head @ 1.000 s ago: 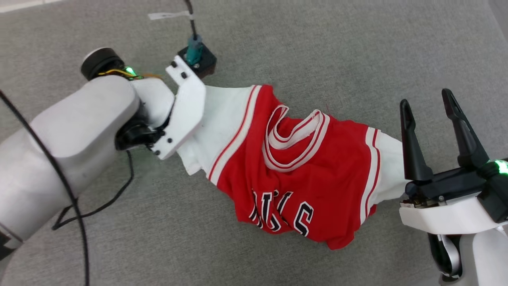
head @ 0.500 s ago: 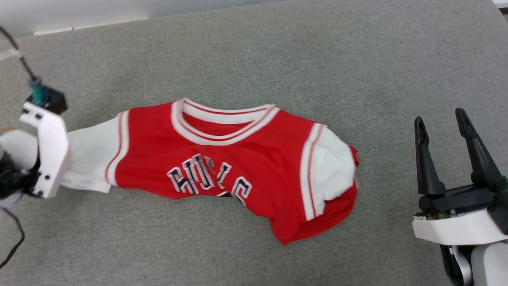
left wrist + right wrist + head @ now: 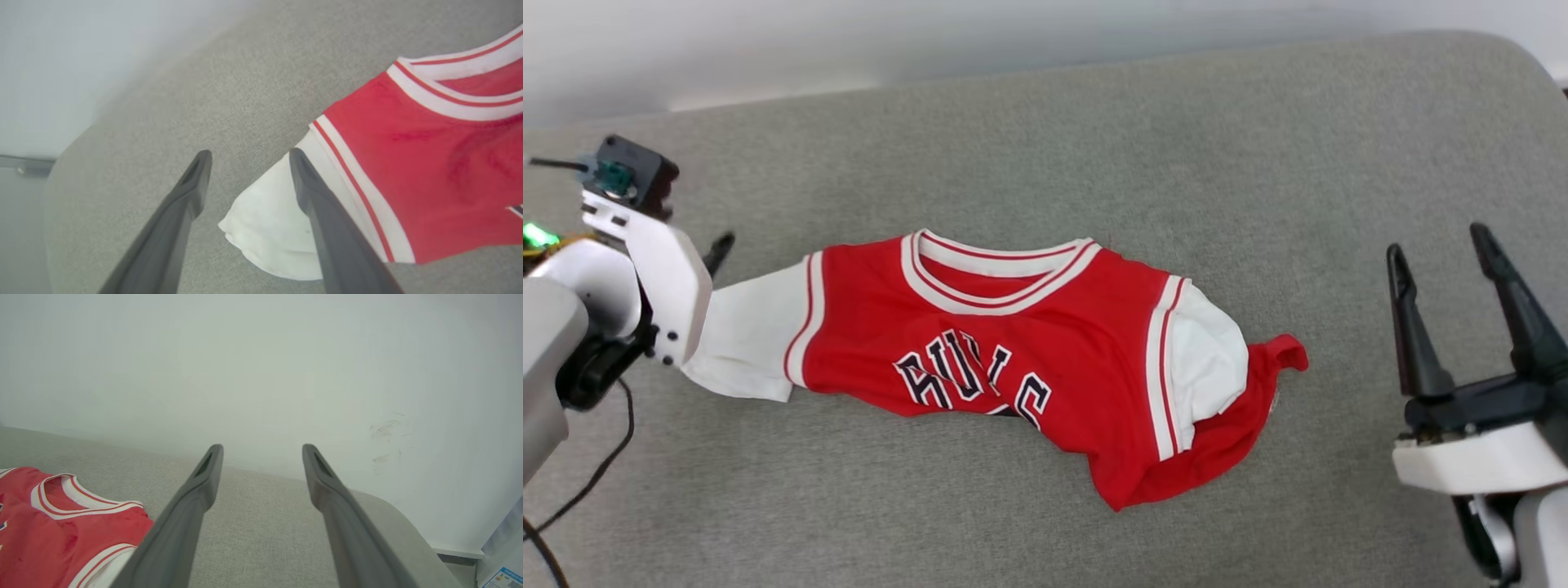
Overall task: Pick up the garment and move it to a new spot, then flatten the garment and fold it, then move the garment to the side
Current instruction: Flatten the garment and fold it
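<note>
Garment [image 3: 1029, 343] lies across the middle of the grey fabric-covered desk [image 3: 1258, 122], front side up, collar [image 3: 996, 278] toward the far edge. Its white left sleeve [image 3: 743, 343] stretches out to the left. The white right sleeve [image 3: 1209, 351] is flopped inward over the red body, and a red hem corner [image 3: 1282, 351] curls up just right of it.

I read this as the flattening step, since the near half is bunched and partly tucked under. My left claw [image 3: 247, 153] stands spread wide over the end of the left sleeve and grips nothing. My right claw [image 3: 1437, 239] is equally wide and empty, well to the right of the cloth.

To do this well, I would keep the left claw clear when moving sideways, so a finger does not drag the sleeve. I would then pinch the curled hem corner with the right claw and draw it toward the near edge, low and slowly, while the other side anchors the shoulder.

The lettering [image 3: 968, 380] is creased, so only part reads, and any number below it is folded out of sight. In the head view the white wrist bracket [image 3: 670, 278] covers most of the left claw. Still, its finger does not touch the sleeve.
</note>
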